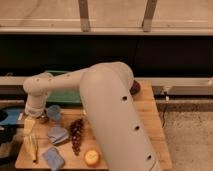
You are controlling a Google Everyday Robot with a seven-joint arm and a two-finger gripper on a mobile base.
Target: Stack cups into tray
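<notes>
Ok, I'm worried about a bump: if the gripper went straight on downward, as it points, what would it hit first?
Probably the banana just under the gripper, near the table's left edge beside the blue cup. Depth is unclear, but they don't touch yet.
</notes>
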